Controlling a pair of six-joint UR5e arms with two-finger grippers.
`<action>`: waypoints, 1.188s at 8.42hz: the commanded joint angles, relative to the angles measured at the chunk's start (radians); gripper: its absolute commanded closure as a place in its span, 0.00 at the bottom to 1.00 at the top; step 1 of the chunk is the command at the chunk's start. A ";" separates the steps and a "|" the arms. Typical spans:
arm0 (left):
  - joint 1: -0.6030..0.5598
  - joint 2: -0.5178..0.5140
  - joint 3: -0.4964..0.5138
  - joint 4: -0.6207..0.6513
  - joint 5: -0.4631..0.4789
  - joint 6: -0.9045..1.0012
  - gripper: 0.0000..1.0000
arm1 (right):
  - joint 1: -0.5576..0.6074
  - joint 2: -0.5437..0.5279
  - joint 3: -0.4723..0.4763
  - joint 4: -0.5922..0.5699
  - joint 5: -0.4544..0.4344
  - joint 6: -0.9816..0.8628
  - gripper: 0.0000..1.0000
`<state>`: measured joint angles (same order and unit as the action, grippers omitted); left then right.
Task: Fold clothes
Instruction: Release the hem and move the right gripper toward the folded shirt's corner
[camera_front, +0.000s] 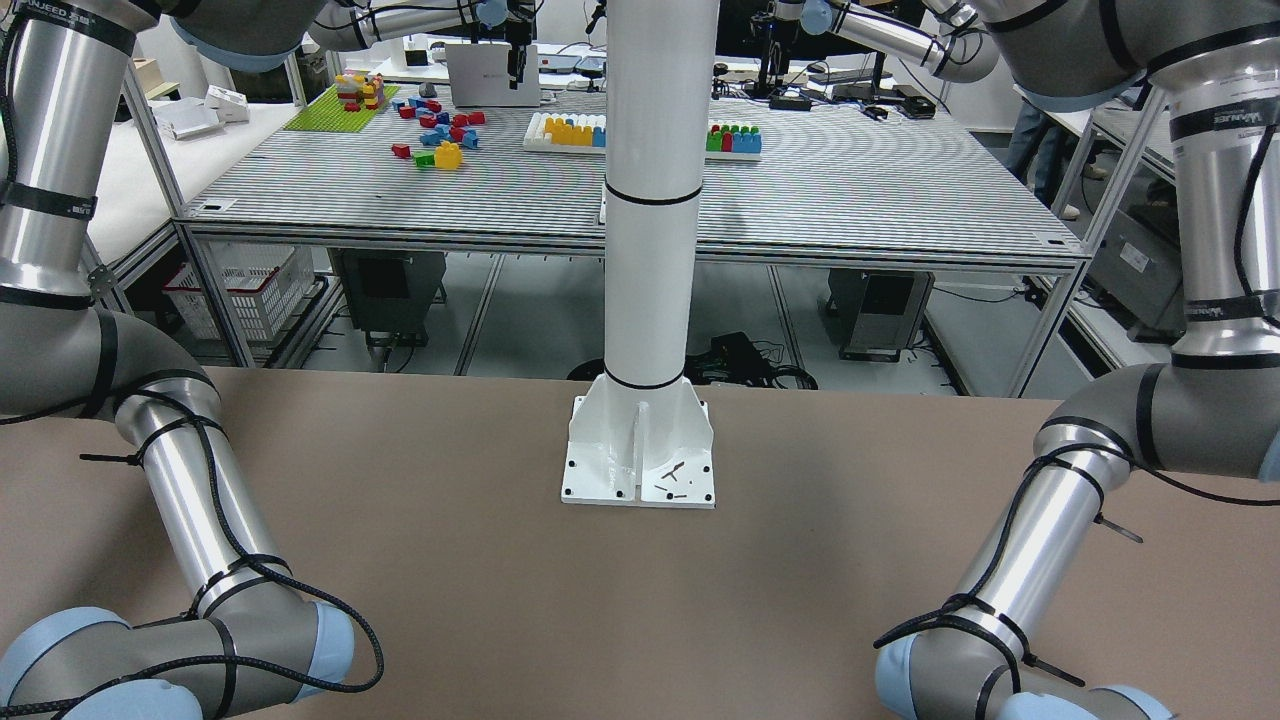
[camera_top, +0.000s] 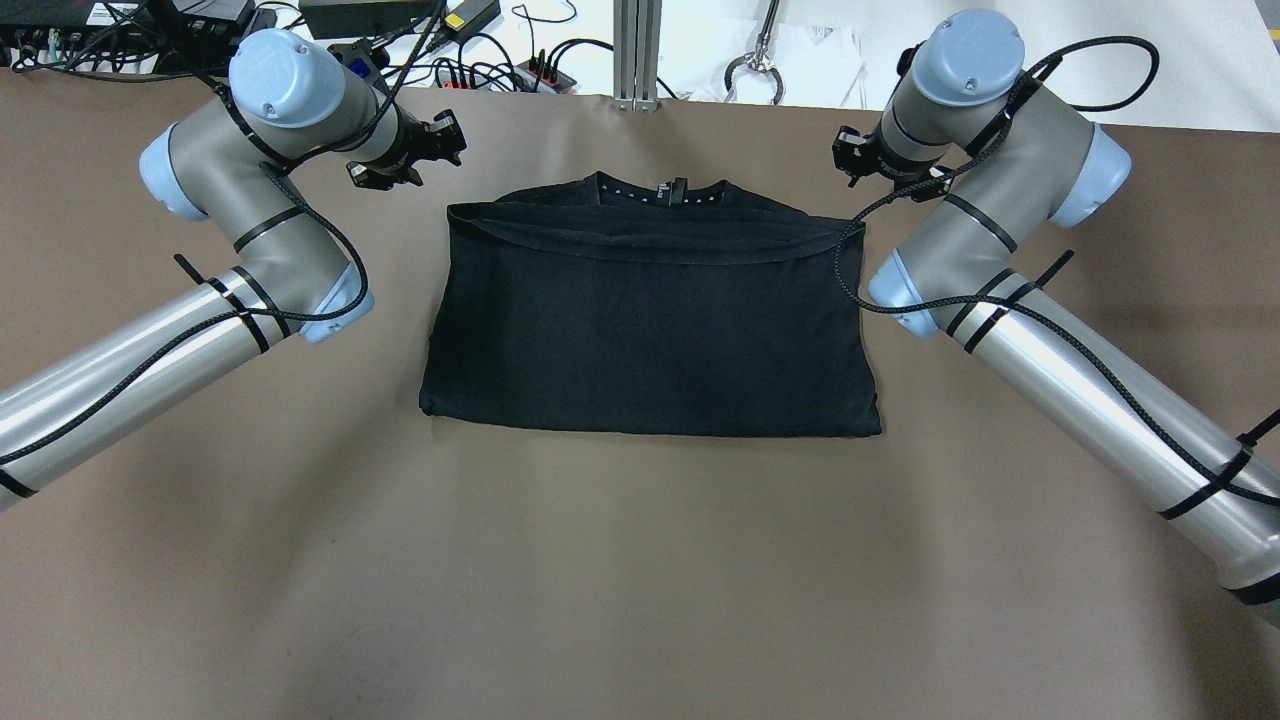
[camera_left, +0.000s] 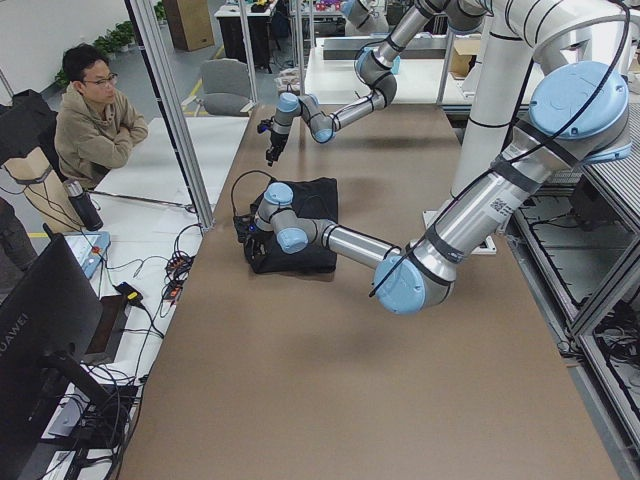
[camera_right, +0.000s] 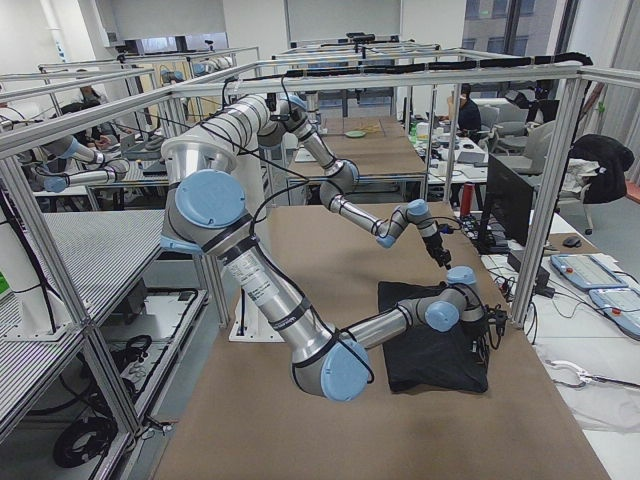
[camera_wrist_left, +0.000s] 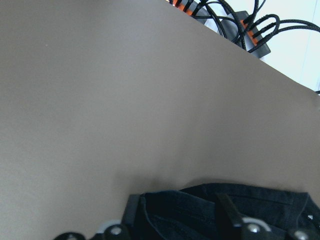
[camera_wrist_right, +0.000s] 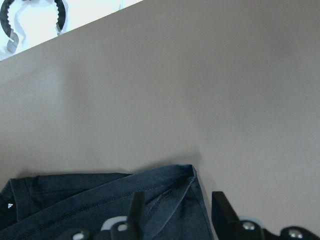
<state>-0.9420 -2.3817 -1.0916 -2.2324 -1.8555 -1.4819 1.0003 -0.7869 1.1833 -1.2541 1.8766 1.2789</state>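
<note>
A black T-shirt (camera_top: 650, 320) lies folded on the brown table (camera_top: 640, 580), its bottom half laid up over the top and the collar at the far edge. My left gripper (camera_top: 425, 160) hovers just off the shirt's far left corner. In the left wrist view the gripper (camera_wrist_left: 180, 215) is open, with the shirt corner (camera_wrist_left: 260, 210) lying flat beneath it. My right gripper (camera_top: 858, 160) hovers off the far right corner. In the right wrist view it (camera_wrist_right: 177, 205) is open over that corner (camera_wrist_right: 75, 200). Neither holds anything.
Power strips and cables (camera_top: 500, 70) lie beyond the table's far edge, with a white cloth and a metal hook (camera_top: 760, 70). The white mast base (camera_front: 640, 450) stands at the robot's side of the table. A seated operator (camera_left: 95, 120) watches from beyond the far edge.
</note>
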 joint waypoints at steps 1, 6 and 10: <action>-0.018 -0.008 0.001 -0.004 0.001 0.000 0.37 | -0.006 -0.058 0.054 0.037 -0.008 0.028 0.42; -0.057 -0.010 -0.005 -0.004 0.001 -0.001 0.37 | -0.170 -0.440 0.536 0.058 -0.019 0.170 0.33; -0.072 -0.008 -0.004 -0.003 0.018 0.002 0.37 | -0.331 -0.560 0.529 0.226 -0.151 0.382 0.31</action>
<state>-1.0100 -2.3913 -1.0967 -2.2352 -1.8413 -1.4808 0.7301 -1.2794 1.7249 -1.1307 1.7645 1.6167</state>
